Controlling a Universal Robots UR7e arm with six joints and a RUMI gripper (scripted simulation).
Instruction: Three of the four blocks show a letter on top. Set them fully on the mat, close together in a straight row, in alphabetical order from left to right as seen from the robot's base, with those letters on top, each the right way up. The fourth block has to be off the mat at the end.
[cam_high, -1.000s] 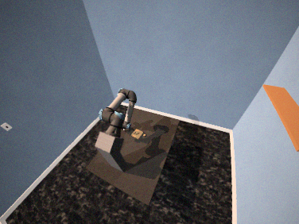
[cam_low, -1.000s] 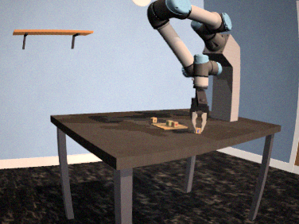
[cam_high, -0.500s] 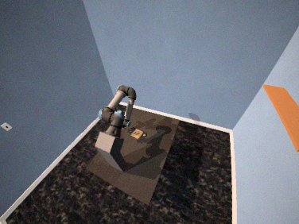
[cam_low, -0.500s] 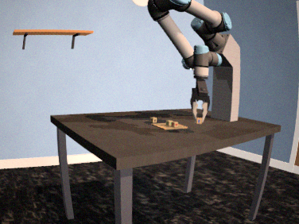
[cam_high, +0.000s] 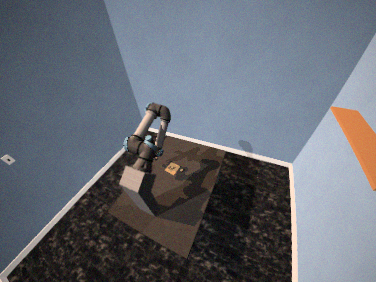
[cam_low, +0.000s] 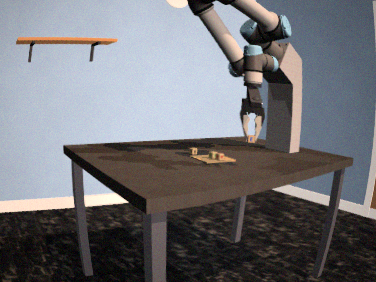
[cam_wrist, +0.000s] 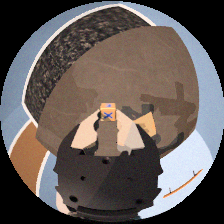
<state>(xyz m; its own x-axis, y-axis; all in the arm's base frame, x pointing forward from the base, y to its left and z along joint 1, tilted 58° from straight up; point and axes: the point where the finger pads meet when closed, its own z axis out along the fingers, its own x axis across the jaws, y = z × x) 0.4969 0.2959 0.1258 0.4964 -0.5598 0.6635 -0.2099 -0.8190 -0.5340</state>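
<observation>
Our gripper (cam_low: 251, 136) (cam_wrist: 108, 110) clamps a block (cam_low: 251, 139) (cam_wrist: 108, 112) by opposite sides, likely leaving its top clear for placing; from it, the mat (cam_high: 173, 172) (cam_low: 202, 159) (cam_wrist: 149, 124) lies at four o'clock in the wrist view.

Dimming toward the near floor; casting dark, hard-edged arm shadows across the worktop (cam_high: 165, 192) (cam_low: 165, 175) (cam_wrist: 120, 55); showing grain everywhere, bending edges in the wrist view.
</observation>
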